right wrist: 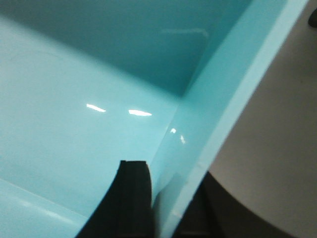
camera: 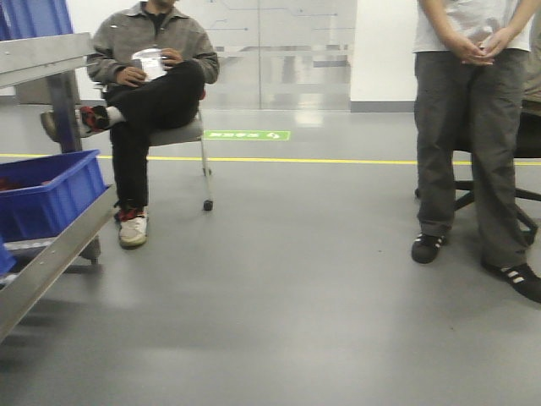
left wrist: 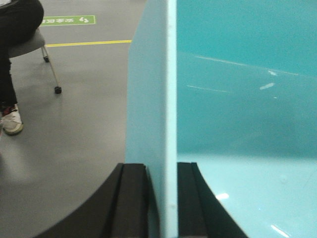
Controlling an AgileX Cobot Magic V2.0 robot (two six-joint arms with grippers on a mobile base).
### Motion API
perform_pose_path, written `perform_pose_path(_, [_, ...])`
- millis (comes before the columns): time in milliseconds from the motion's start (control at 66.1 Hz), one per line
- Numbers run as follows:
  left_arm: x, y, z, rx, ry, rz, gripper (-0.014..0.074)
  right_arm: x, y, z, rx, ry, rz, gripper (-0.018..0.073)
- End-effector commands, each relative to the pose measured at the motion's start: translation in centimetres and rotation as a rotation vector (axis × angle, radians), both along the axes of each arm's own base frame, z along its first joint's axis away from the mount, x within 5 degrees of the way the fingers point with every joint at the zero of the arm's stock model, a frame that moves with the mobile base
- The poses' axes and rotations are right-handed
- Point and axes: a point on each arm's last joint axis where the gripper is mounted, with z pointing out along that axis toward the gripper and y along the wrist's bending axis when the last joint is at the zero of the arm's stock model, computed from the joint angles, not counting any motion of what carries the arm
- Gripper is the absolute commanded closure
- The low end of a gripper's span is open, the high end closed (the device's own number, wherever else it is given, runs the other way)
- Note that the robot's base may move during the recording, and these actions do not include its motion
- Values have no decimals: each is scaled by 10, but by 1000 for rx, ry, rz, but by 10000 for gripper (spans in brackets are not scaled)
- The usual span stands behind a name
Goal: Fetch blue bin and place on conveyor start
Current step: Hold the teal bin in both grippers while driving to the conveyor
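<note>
- My left claw (left wrist: pixel 161 171) is clamped on the left side wall of the blue bin (left wrist: pixel 237 74). One of its fingers (left wrist: pixel 132 198) is outside the wall and the other is inside, both pressed close with the wall upright between them.
- My right claw (right wrist: pixel 166 196) grips the opposite wall, close beside an inner corner of the bin. Its inner finger lies flat on the pale cyan plastic. The outer one is only a dark shape beyond the rim, so I judge it a closed grip rather than see it fully.
- The bin therefore lies inward from both claws, to the right of my left one and to the left of my right one, slung between my arms. Neither arm is nearer, and the load is shared.
- The left wrist view shows floor (left wrist: pixel 74 139) past the wall, so I judge the bin is carried clear of the ground. I cannot tell which way its long axis runs.
- The conveyor start shows in none of my views. Ahead there is open floor, a seated man (camera: pixel 152 76) to the left, a standing person (camera: pixel 469 127) to the right, and a dark blue crate (camera: pixel 46 190) on a steel rack (camera: pixel 51 254) at the far left.
- The coming move hinges on turning my base until the belt comes into view. Both claws must stay level and the same way apart, or the walls could twist out of the grip.
</note>
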Motion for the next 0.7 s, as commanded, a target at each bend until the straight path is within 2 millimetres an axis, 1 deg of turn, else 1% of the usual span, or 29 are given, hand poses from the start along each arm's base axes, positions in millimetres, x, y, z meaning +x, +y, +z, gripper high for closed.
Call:
perform_pose_path(0, [-8, -4, 17, -127, -81, -48, 708, 0, 0, 3, -25, -38, 28, 712])
perform_pose_path(681, [-8, -4, 17, -127, -81, -48, 708, 0, 0, 3, -25, -38, 28, 712])
